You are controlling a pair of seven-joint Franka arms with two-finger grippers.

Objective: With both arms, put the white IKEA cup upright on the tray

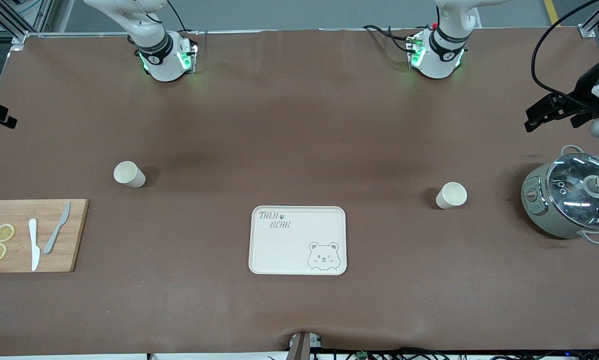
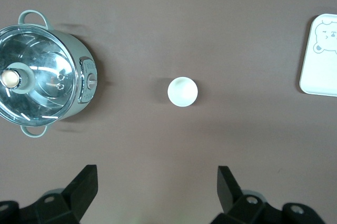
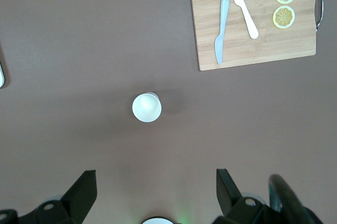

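Two white cups stand upright on the brown table. One cup is toward the left arm's end, beside the pot; in the left wrist view this cup lies below my left gripper, which is open, empty and high over the table. The other cup is toward the right arm's end; in the right wrist view it lies below my right gripper, also open, empty and high. The cream bear tray lies between the cups, nearer the front camera, with nothing on it. Its corner shows in the left wrist view.
A grey-green pot with a glass lid stands at the left arm's end. A bamboo cutting board with two knives and two lemon slices lies at the right arm's end. Black hand parts show at both side edges of the front view.
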